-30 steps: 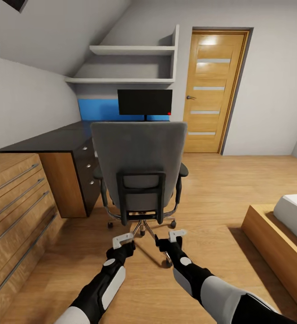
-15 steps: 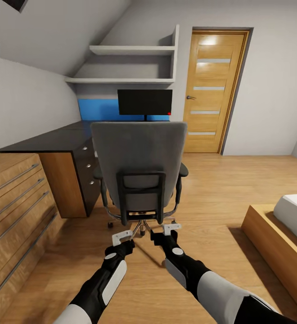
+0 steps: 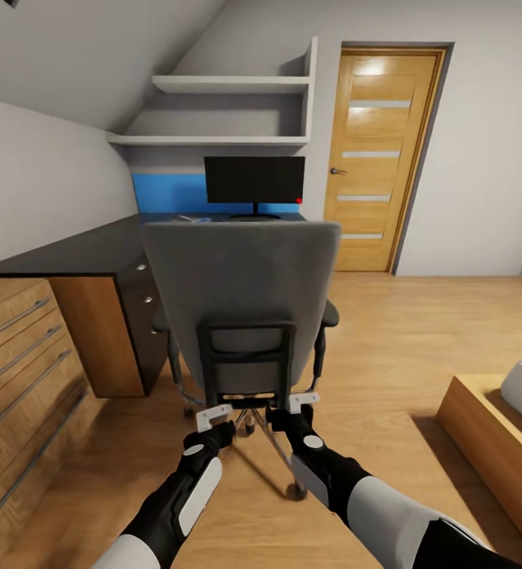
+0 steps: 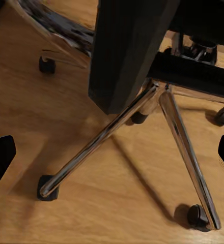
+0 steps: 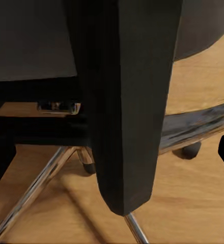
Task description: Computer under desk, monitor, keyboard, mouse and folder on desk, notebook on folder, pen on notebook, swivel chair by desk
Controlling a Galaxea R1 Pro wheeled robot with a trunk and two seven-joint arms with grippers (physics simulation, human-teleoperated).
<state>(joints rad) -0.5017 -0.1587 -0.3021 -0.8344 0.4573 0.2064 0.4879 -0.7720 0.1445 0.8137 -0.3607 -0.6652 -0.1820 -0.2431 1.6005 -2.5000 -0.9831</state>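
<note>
The swivel chair (image 3: 241,284) stands with its grey back toward me, in front of the desk (image 3: 71,251). Over the chair's top the monitor (image 3: 255,180) stands on the desk before the blue back panel. Both grippers hang low behind the chair's black back frame. My left gripper (image 3: 213,414) and right gripper (image 3: 303,401) are open and hold nothing. The left wrist view looks onto the chrome star base (image 4: 104,140) and castors. The right wrist view is close against the black frame post (image 5: 127,101). The seat and whatever lies on it are hidden.
A low wood drawer cabinet (image 3: 20,356) lines the left wall beside the desk's dark drawer pedestal (image 3: 146,312). A wooden door (image 3: 380,158) is at the back right. A bed platform (image 3: 490,415) juts in at the right. Wall shelves (image 3: 221,111) hang above the desk.
The whole view has moved closer to the chair, which looks larger. My right gripper has shifted inward and forward to the chair's back frame. The left gripper has barely moved.
</note>
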